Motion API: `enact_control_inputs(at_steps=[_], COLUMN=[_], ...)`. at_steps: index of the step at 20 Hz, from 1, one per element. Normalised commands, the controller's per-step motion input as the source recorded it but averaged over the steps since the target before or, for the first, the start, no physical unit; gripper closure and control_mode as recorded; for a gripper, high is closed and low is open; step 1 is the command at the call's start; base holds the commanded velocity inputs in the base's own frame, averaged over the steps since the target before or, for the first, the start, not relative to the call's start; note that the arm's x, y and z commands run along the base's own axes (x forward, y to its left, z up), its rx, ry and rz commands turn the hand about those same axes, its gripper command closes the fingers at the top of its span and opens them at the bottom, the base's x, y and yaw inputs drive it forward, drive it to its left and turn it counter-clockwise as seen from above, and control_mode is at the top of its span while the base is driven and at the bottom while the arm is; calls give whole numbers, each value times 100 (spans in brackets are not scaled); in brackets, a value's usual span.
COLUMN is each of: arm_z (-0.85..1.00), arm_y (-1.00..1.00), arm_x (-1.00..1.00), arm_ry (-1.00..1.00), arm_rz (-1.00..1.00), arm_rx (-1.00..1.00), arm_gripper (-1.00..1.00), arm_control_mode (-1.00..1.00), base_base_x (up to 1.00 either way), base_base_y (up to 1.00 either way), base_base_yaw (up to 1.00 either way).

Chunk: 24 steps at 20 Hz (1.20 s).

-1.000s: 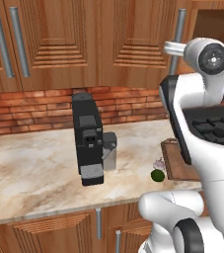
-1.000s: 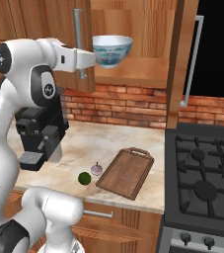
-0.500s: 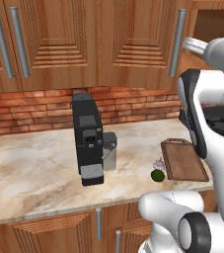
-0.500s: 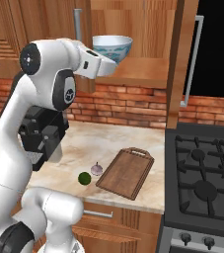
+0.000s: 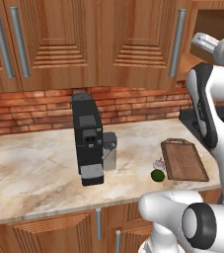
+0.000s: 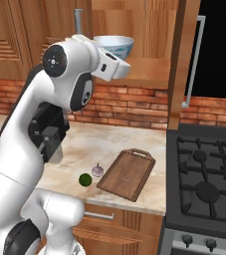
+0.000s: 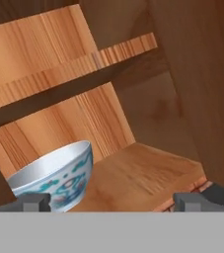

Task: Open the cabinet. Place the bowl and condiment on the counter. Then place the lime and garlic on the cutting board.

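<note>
No text, label, brand or number can be read anywhere.

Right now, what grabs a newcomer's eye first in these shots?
The big white arm, reaching up into the open cabinet, its open claw close to the bowl on the shelf. Below, on the counter, a black coffee machine; further right the lime and garlic lie beside the cutting board.

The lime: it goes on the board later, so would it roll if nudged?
Probably: the lime looks round and sits loose on the flat counter. The garlic close beside might stop it that way. Once on it, the board's raised rim could hold it.
</note>
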Motion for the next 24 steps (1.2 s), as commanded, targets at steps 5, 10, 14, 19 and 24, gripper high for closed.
enact_control_inputs(at_steps=[5,10,14,19,24], arm_z=[-1,-1,-2,-8,-5], arm_y=[-4,-16,-16,0,-1], arm_x=[30,19,14,20,26], arm_ry=[0,0,0,-4,-3], arm_rz=[8,4,2,2,1], arm_rx=[2,1,2,0,-1], arm_gripper=[-100,-100,-100,-100,-100], arm_control_mode=[-100,-100,-100,-100,-100], base_base_x=[0,0,0,0,0], base_base_y=[0,0,0,0,0], base_base_yaw=[0,0,0,0,0])
